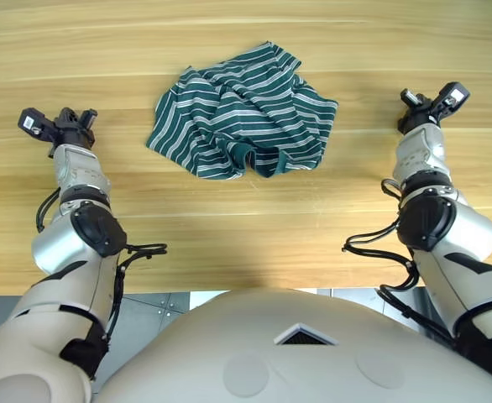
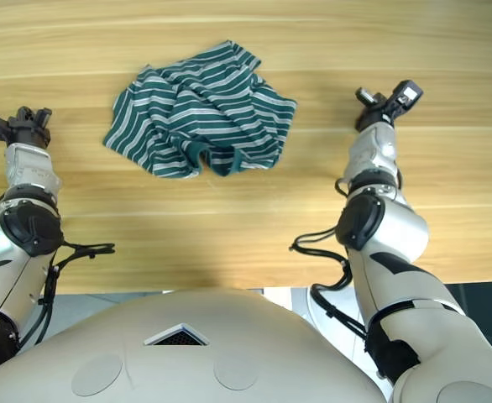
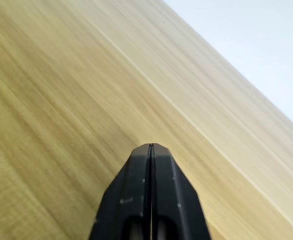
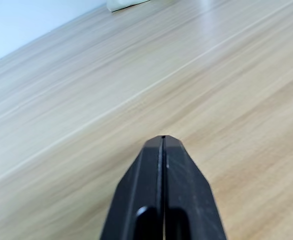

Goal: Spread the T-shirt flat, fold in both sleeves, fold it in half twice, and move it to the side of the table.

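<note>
T-shirt [image 1: 244,113], dark green with thin white stripes, lies crumpled in a loose heap on a light wooden table [image 1: 229,227], set toward the far side and roughly midway between the robot's two arms. Its cloth is bunched into folds and ridges, with no sleeve laid out flat. A plain dark green band curls along the near edge of the heap.

The left gripper [image 3: 150,147] sits over bare wood to the left of the shirt, well apart from it and about level with the heap's middle. Its two black fingers are pressed together along their whole length and nothing is caught between them. The right gripper [image 4: 162,138] sits to the right of the shirt, also well apart from it and level with the middle of the heap. Its fingers meet tip to tip in the same way and carry nothing. Whether either gripper touches the tabletop cannot be told.

Past the right gripper, at the far edge of the table, lies a small pale object [image 4: 126,4], too little of it showing to identify.
</note>
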Robot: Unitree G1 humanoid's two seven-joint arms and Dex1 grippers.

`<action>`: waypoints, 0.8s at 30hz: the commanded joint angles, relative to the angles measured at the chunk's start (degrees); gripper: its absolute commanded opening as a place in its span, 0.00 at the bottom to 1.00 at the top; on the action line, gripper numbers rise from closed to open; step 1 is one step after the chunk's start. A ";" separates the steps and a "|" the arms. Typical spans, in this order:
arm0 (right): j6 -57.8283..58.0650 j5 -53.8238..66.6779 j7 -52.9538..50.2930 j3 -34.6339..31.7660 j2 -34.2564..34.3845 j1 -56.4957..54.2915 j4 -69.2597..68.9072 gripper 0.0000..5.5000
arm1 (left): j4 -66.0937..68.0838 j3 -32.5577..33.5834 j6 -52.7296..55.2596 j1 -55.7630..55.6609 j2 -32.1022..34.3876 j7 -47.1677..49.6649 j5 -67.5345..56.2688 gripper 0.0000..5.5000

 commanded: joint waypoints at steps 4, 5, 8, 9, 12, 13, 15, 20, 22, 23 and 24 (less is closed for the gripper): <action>-11.99 -3.63 5.25 6.19 3.20 0.21 -0.44 0.00 | -1.15 2.08 -5.35 -1.80 -2.56 -20.06 -5.16 0.00; -14.53 -4.37 5.83 7.32 3.06 -0.05 -1.21 0.00 | -2.02 1.98 -6.86 -2.30 -2.46 -23.26 -5.79 0.00; -22.48 -8.99 4.83 12.44 1.96 0.37 -3.81 0.00 | -5.03 -0.34 -13.83 -2.16 -3.16 -30.99 -5.14 0.00; -24.82 -10.92 3.95 14.35 1.54 0.77 -4.57 0.00 | -5.97 -1.63 -16.67 -1.65 -3.69 -32.85 -4.25 0.00; -30.84 -15.95 1.89 19.24 0.21 2.52 -7.55 0.00 | -10.30 -6.44 -25.91 1.10 -5.76 -39.58 -1.66 0.00; -32.43 -17.11 1.48 20.50 -0.23 3.08 -8.62 0.00 | -11.56 -7.29 -27.62 1.88 -6.20 -41.73 -1.82 0.00; -34.98 -20.56 0.09 23.62 -1.23 4.34 -11.12 0.00 | -14.22 -8.48 -29.76 3.53 -6.58 -46.41 -3.10 0.00; -36.91 -24.29 5.02 30.34 -3.67 7.04 -16.07 0.00 | -21.40 -16.37 -36.15 10.02 -6.32 -56.14 -0.28 0.00; -36.49 -23.88 7.65 31.75 -4.68 7.52 -17.55 0.00 | -22.97 -19.51 -38.30 12.07 -5.52 -57.67 1.70 0.00; -36.31 -23.86 8.45 32.27 -5.05 7.64 -17.97 0.00 | -23.22 -20.61 -39.21 12.61 -5.11 -57.69 2.72 0.00; -35.72 -24.16 9.09 32.85 -5.50 7.66 -18.35 0.00 | -23.37 -21.93 -40.11 13.19 -4.49 -57.49 4.15 0.00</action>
